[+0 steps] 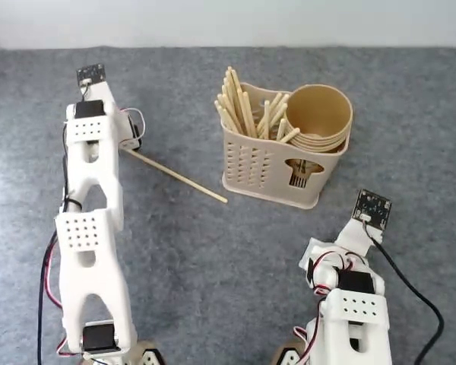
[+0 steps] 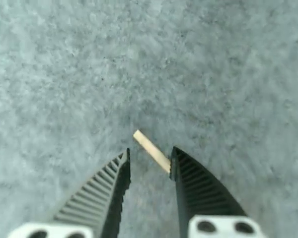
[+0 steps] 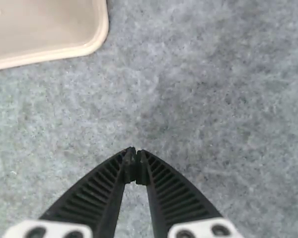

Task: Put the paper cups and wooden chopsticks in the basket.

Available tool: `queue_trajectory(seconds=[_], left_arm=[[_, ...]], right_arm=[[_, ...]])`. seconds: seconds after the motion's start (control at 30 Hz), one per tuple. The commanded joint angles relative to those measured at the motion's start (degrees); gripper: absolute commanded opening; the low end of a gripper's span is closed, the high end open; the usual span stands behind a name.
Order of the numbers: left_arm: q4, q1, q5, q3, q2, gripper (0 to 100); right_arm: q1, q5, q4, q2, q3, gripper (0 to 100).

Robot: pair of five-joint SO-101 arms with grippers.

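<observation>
A single wooden chopstick (image 1: 175,176) lies on the grey carpet, running from my left gripper (image 1: 131,139) toward the basket (image 1: 267,169). In the left wrist view its end (image 2: 151,149) sits between the open fingers of my left gripper (image 2: 150,153), close against one finger (image 2: 188,178). The beige slotted basket holds several chopsticks (image 1: 247,108) and a stack of nested paper cups (image 1: 321,114). My right gripper (image 3: 134,152) is shut on nothing, low over bare carpet in front of the basket's corner (image 3: 64,34).
Grey carpet covers the whole table. The right arm (image 1: 351,300) sits folded at the near right, just in front of the basket. A white wall runs along the far edge. Open carpet lies between the two arms.
</observation>
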Motion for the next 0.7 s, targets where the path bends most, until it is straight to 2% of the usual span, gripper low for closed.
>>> queue_trajectory(seconds=[0.0, 0.1, 0.23, 0.37, 0.67], left_arm=[[4.5, 0.4, 0.5, -12.6, 4.0, 13], [8.5, 0.6, 0.4, -20.9, 8.4, 12], [12.6, 1.6, -2.8, -29.3, 12.7, 1], [16.7, 3.3, -6.1, -35.4, 15.1, 1], [16.7, 2.9, -6.1, -36.8, 12.0, 1]], right_arm=[[0.5, -0.5, -0.4, -1.6, -0.4, 1.0], [0.5, -0.5, -0.4, -1.6, -0.4, 1.0], [0.5, -0.5, -0.4, -1.6, -0.4, 1.0], [0.5, -0.5, -0.4, -1.6, -0.4, 1.0], [0.5, -0.5, -0.8, -1.6, 0.4, 1.0]])
